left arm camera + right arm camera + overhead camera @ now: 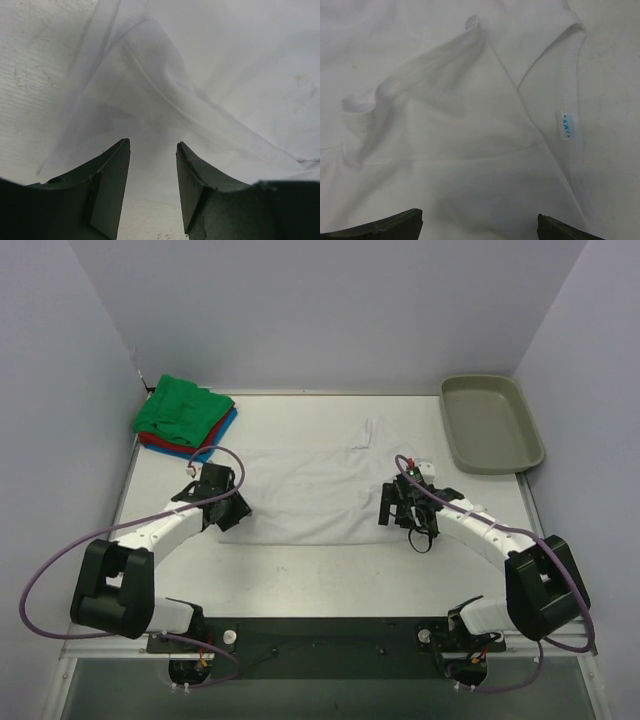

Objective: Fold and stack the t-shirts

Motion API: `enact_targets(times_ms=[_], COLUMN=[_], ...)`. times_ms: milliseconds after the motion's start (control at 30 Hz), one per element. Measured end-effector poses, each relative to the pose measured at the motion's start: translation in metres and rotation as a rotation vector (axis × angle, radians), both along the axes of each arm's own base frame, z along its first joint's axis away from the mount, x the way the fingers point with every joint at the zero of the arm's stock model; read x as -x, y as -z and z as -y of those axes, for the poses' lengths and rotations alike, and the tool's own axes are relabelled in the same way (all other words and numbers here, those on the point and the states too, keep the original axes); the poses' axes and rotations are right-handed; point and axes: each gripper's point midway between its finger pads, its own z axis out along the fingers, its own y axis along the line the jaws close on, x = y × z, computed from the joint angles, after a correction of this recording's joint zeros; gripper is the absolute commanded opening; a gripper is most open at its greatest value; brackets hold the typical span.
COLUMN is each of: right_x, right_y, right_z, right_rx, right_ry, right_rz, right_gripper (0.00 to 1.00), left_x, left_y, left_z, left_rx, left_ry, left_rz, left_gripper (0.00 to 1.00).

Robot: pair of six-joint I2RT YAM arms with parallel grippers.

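Note:
The large white t-shirt [312,492] lies partly spread across the middle of the table, wrinkled, one fold reaching toward the back. My left gripper [228,502] hovers at its left edge, fingers apart with nothing between them; in the left wrist view [152,145] only cloth [200,75] and bare table show in the gap. My right gripper [398,508] stands wide open over the shirt's right side [470,125], near the neck hem and its small blue label [566,125]. Folded green, red and blue shirts [185,415] sit stacked at the back left corner.
A grey-beige plastic tray [490,422] rests at the back right corner. Light walls close in the table on the left, back and right. Bare tabletop [330,575] lies between the shirt and the arm bases.

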Motion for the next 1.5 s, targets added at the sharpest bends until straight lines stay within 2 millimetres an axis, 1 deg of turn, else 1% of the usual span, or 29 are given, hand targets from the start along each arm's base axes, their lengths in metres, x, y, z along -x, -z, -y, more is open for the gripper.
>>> enact_targets(times_ms=[100,233,333,400,467,533,733,867,933,1000,1067,1233,1367,1500], right_x=[-0.002,-0.006,-0.008,-0.009,-0.003,0.004,0.003,0.007,0.01,0.015,0.026,0.066,0.09,0.114], right_y=[0.008,0.009,0.01,0.015,0.026,0.034,0.033,0.034,0.034,0.034,0.034,0.035,0.034,0.035], right_z=[0.005,0.005,0.003,0.002,0.003,0.006,0.002,-0.004,-0.006,-0.009,-0.012,-0.016,-0.014,-0.01], right_rx=[-0.005,-0.014,-0.023,-0.029,-0.029,-0.019,-0.033,-0.032,-0.03,-0.028,-0.033,-0.048,-0.077,-0.086], right_ry=[0.024,0.03,0.03,0.032,0.036,0.048,0.091,0.113,0.123,0.133,0.137,0.137,0.163,0.164], right_rz=[-0.011,-0.001,0.006,0.002,-0.021,-0.039,-0.025,-0.02,-0.018,-0.016,-0.02,-0.046,-0.052,-0.06], right_gripper=[1.0,1.0,1.0,1.0,1.0,1.0,1.0,1.0,1.0,1.0,1.0,1.0,1.0,1.0], left_x=[0.002,0.004,0.0,-0.002,-0.003,-0.006,-0.006,-0.004,-0.001,0.006,0.017,0.052,0.083,0.109], left_y=[0.008,0.013,0.016,0.02,0.023,0.024,0.025,0.026,0.026,0.026,0.027,0.028,0.028,0.028], left_z=[0.01,0.016,0.022,0.025,0.027,0.027,0.026,0.021,0.019,0.014,0.01,-0.001,-0.009,-0.013], left_rx=[-0.005,-0.023,-0.047,-0.062,-0.078,-0.097,-0.135,-0.156,-0.161,-0.165,-0.163,-0.153,-0.142,-0.126], left_ry=[0.032,0.063,0.086,0.097,0.105,0.106,0.108,0.096,0.081,0.066,0.047,0.007,-0.021,-0.041], left_rz=[-0.016,-0.03,-0.036,-0.051,-0.06,-0.06,-0.066,-0.075,-0.08,-0.089,-0.102,-0.144,-0.175,-0.198], left_gripper=[0.52,0.52,0.51,0.51,0.51,0.51,0.5,0.49,0.45,0.43,0.43,0.43,0.43,0.43])
